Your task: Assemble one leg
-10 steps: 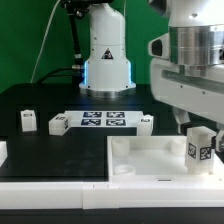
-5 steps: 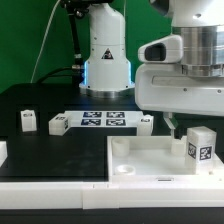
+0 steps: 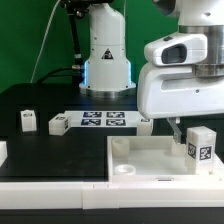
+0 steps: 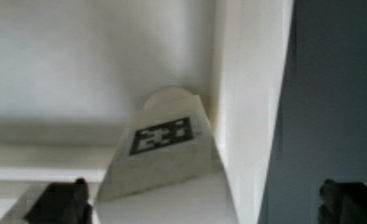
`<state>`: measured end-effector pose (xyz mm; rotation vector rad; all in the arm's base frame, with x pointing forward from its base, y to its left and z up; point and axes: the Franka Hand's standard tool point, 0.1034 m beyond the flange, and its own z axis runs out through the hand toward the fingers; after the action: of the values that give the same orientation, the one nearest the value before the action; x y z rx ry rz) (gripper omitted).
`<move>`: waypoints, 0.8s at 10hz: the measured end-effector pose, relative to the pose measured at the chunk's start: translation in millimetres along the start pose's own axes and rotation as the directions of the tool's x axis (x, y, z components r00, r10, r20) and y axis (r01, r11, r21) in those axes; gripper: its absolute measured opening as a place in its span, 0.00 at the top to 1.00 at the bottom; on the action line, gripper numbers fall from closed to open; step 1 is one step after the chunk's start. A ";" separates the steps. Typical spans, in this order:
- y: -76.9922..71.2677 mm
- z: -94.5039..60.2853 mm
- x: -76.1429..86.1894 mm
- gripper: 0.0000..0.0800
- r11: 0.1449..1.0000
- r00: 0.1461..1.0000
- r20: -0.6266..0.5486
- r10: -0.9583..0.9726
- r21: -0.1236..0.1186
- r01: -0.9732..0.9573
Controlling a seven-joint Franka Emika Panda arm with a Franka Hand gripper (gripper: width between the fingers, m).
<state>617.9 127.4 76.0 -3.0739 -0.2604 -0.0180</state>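
One small white rectangular plastic leg with a black-and-white square marker is standing upright on the large flat white square tabletop piece, near its corner at the exterior view's right; whether it is fully seated there I cannot tell. The robot's hand is hovering above this leg with its dark fingers spread wide and the leg's upper part between them. So this leg is looking placed. Three more small white legs are lying loose on the black counter, one of them partly hidden. The marker board is lying between them.
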 end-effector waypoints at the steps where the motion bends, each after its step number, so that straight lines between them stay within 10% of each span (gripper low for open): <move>1: 1.4 0.0 0.0 0.20 0.998 0.998 0.000 -0.068 -0.003 0.068; 2: 1.3 0.0 0.0 0.20 0.999 0.999 0.000 -0.053 -0.003 0.053; 4: 3.0 -0.1 0.0 0.63 0.999 0.999 0.001 -0.053 -0.006 0.053; 8: 7.5 -0.3 -0.4 0.63 0.993 0.993 0.000 0.116 -0.001 -0.116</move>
<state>618.8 119.9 75.9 -3.0842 -0.0816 -0.0133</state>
